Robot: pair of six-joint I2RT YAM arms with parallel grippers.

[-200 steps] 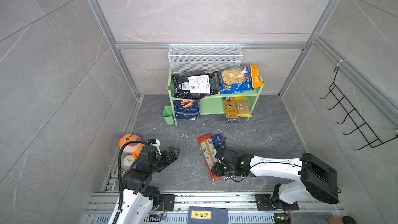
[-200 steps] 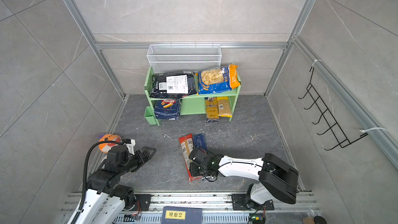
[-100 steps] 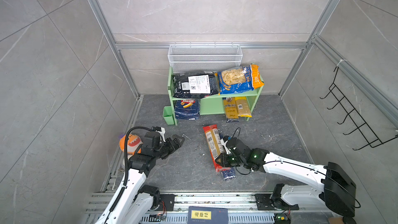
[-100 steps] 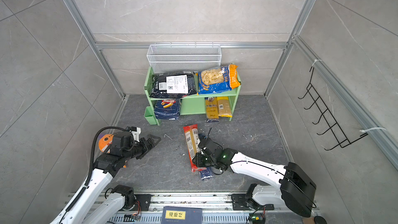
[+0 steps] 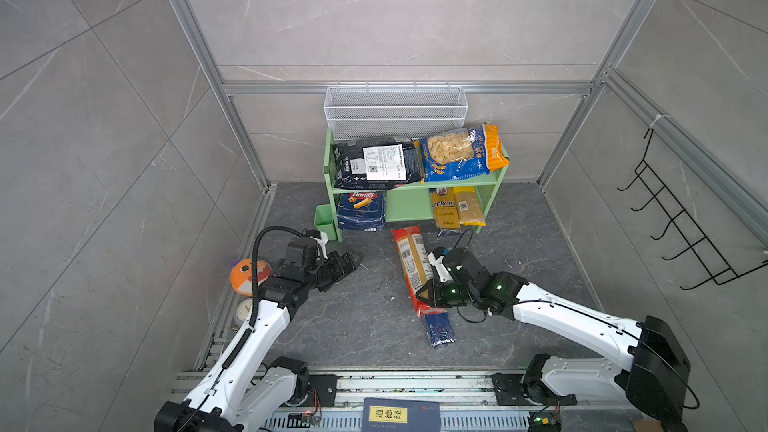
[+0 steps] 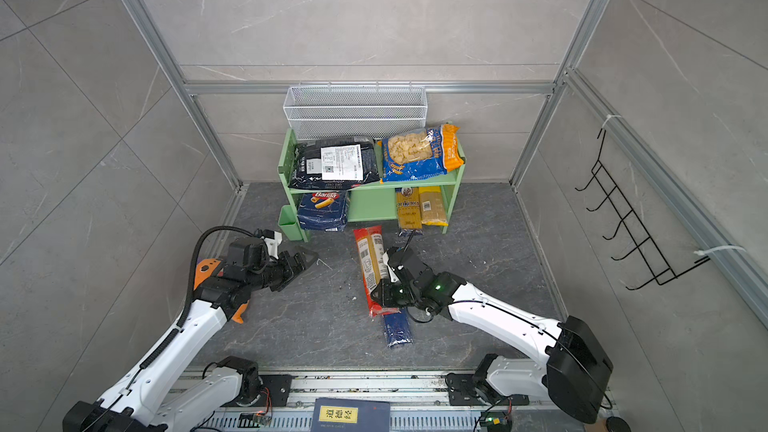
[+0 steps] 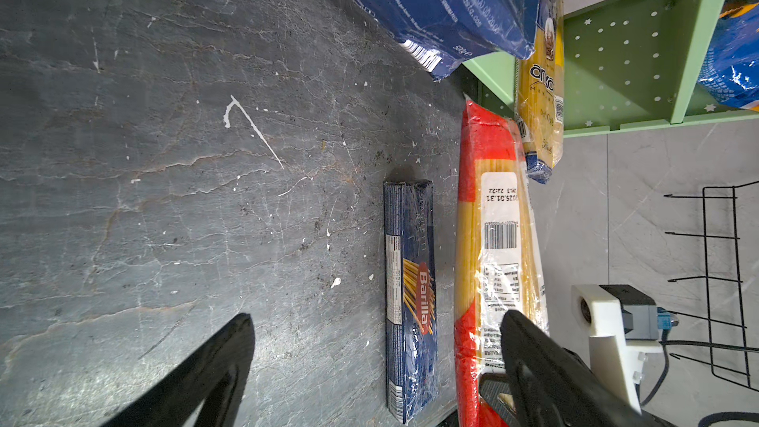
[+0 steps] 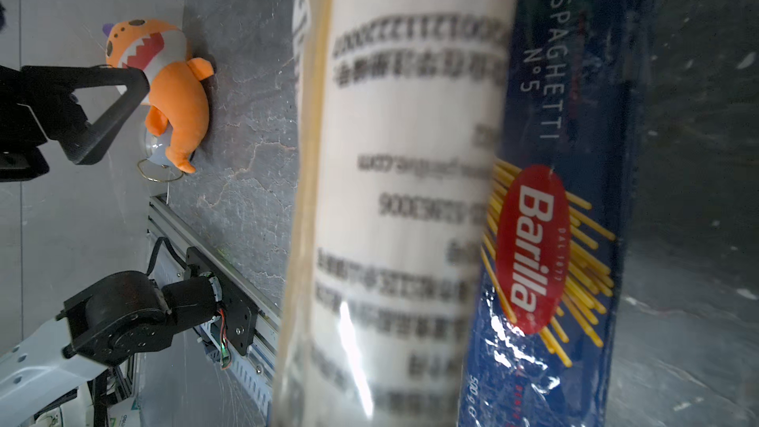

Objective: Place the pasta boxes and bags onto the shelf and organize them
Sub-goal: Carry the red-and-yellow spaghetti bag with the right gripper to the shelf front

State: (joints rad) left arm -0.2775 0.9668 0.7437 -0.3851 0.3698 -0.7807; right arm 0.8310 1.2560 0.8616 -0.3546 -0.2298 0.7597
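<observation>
Green shelf [image 5: 405,206] holds 5 items; right gripper [image 5: 428,293] clamps red spaghetti pack [image 5: 409,259]; left gripper [image 5: 353,261] spread, empty.

Blurry print on spaghetti pack [image 8: 390,219]

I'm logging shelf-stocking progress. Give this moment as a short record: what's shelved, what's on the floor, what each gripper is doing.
Shelf top tier: black bag, shell pasta bag
Shelf lower tier: wide Barilla box, two yellow spaghetti packs
Floor: narrow Barilla box
Right gripper: fingers shut on red spaghetti pack near one end
Left gripper: open, empty, above the floor
Off-task: orange plush on the floor
</observation>
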